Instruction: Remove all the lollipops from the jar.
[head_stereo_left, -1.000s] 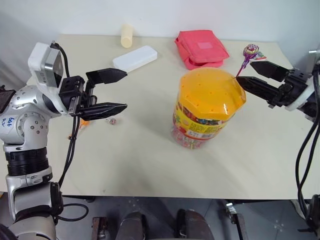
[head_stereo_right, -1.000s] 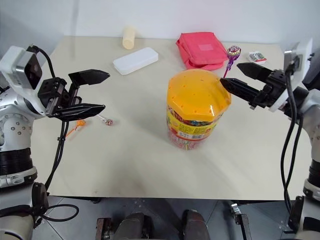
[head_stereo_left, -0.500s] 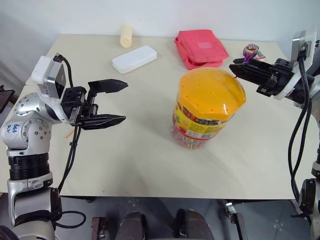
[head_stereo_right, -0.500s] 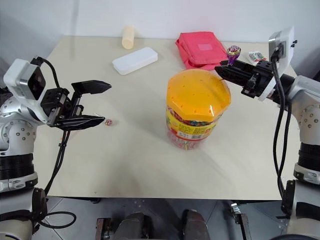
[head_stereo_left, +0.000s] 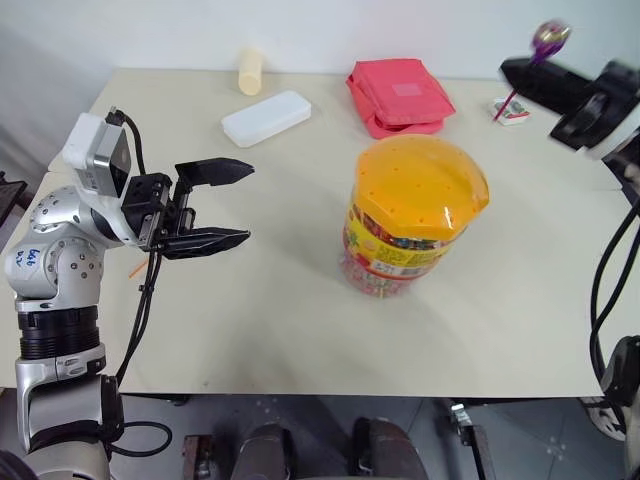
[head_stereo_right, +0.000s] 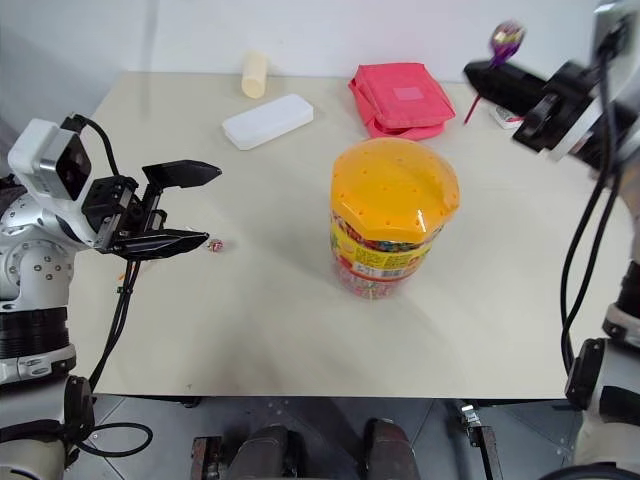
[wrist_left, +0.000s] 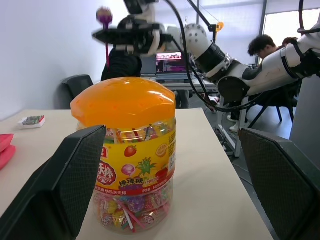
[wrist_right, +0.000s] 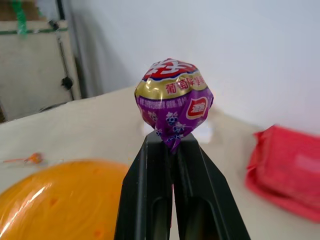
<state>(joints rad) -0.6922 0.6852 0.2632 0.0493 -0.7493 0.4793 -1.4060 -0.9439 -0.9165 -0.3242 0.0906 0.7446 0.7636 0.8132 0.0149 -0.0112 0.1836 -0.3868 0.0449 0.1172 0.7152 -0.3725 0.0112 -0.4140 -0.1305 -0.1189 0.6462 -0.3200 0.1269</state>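
A: Orange plastic forms the domed, hole-dotted lid of the jar (head_stereo_left: 415, 222), which stands upright near the middle of the table (head_stereo_left: 300, 330). What is seen inside it?

B: Through the clear wall, many colourful wrapped candies are seen, packed toward the bottom, below a fruit-printed label.

A: How is the right gripper (wrist_right: 172, 150) shown?

B: Its two black fingers are pressed together on the stick of a lollipop (wrist_right: 173, 100), just under the head. The head, in a purple and gold wrapper, is held upright above the fingertips, high over the far right of the table and well apart from the jar.

A: And the left gripper (head_stereo_left: 222, 205)?

B: It is held over the table's left side with its fingers spread wide and nothing between them, pointing toward the jar.

A: What else lies on the table?

B: A small lollipop (head_stereo_right: 212, 244) is seen just beyond the left fingertips. A red pouch (head_stereo_left: 402, 96), a white case (head_stereo_left: 268, 117), a pale cylinder (head_stereo_left: 251, 71) and a small wrapped packet (head_stereo_left: 510, 110) lie at the far side.
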